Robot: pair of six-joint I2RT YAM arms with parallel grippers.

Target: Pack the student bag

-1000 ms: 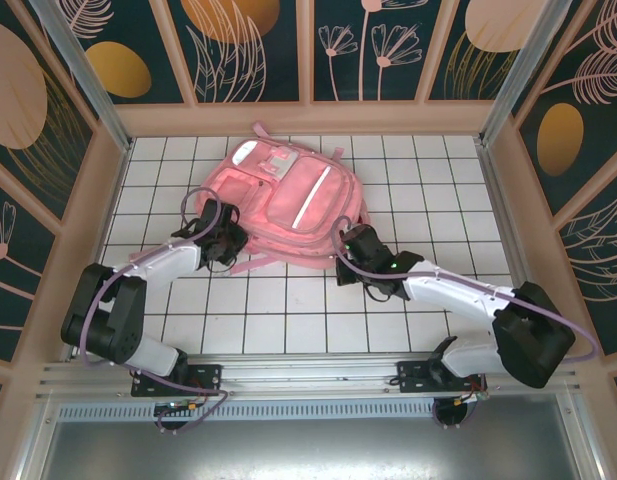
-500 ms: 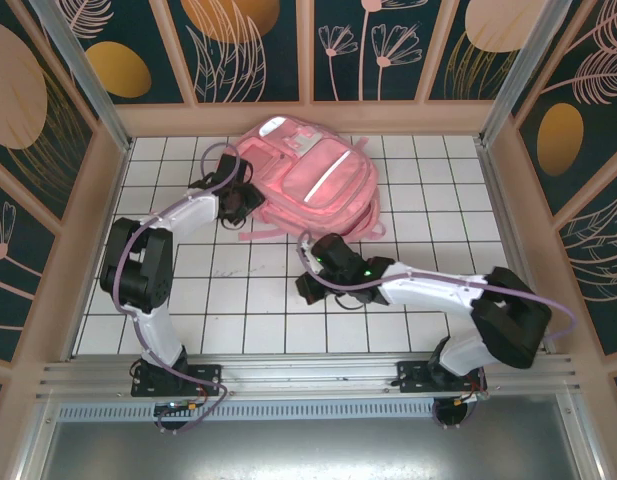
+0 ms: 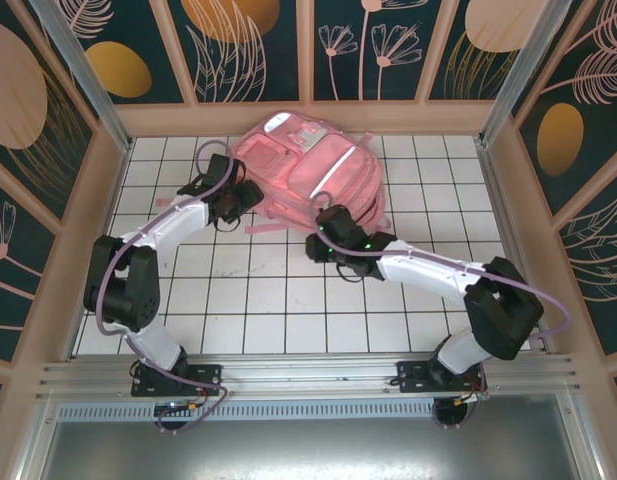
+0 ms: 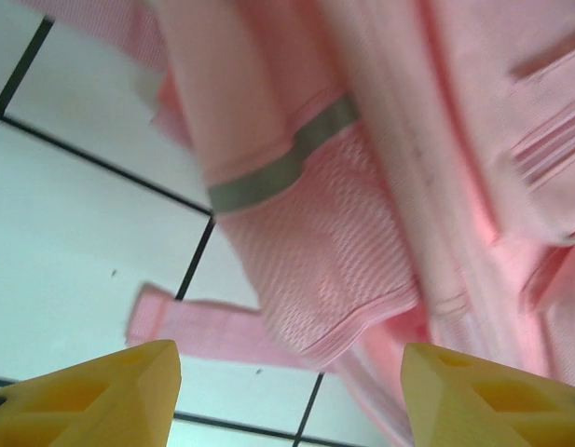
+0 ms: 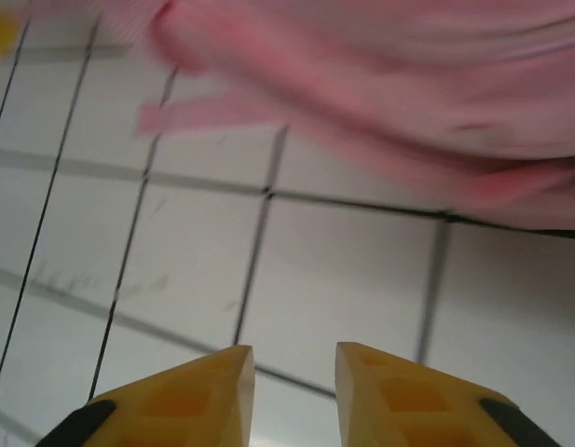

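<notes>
The student bag (image 3: 313, 180) now lies at 12 o'clock on the tiled table (image 3: 248, 300), having shifted only a little within the last second. My left gripper (image 4: 287, 372) has let go, jaws wide, at the bag's 9 o'clock. My right gripper (image 5: 294, 372) is narrowly parted and empty at its 6 o'clock. The fabric is soft and pink, with a waffle-weave pocket (image 4: 334, 251), a grey band (image 4: 278, 168) and a flat strap (image 4: 203, 331). I judge the packing not yet begun.
</notes>
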